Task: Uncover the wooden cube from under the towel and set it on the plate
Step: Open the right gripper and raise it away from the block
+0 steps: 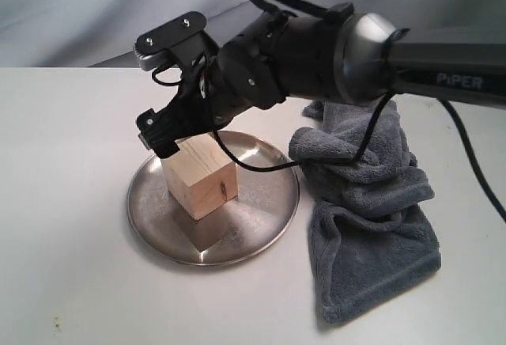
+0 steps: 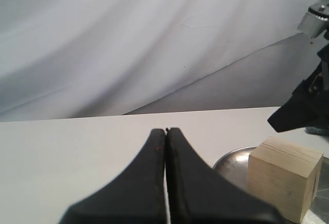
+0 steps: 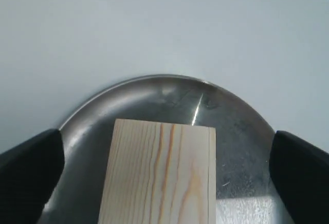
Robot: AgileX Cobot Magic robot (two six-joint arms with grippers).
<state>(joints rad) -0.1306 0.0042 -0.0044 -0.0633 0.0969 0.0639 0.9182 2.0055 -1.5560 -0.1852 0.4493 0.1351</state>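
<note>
The wooden cube (image 1: 202, 175) (image 2: 282, 180) (image 3: 162, 147) stands upright on the plate (image 1: 253, 218) (image 2: 231, 160) (image 3: 154, 88), toward its left half, fully uncovered. My right gripper (image 1: 180, 127) (image 3: 165, 175) hovers just over the cube and is open. Its black fingertips (image 3: 31, 175) stand wide on either side, well clear of the cube's faces. The blue-grey towel (image 1: 364, 202) lies crumpled on the table right of the plate, touching its rim. My left gripper (image 2: 166, 130) is shut on nothing, high over the table left of the plate; the exterior view does not show it.
The white table (image 1: 71, 202) runs wide to the left and in front of the plate. A grey cloth backdrop (image 1: 95, 5) hangs behind. The right arm (image 1: 443, 64) reaches in from the right, above the towel, with a black cable looping down beside it.
</note>
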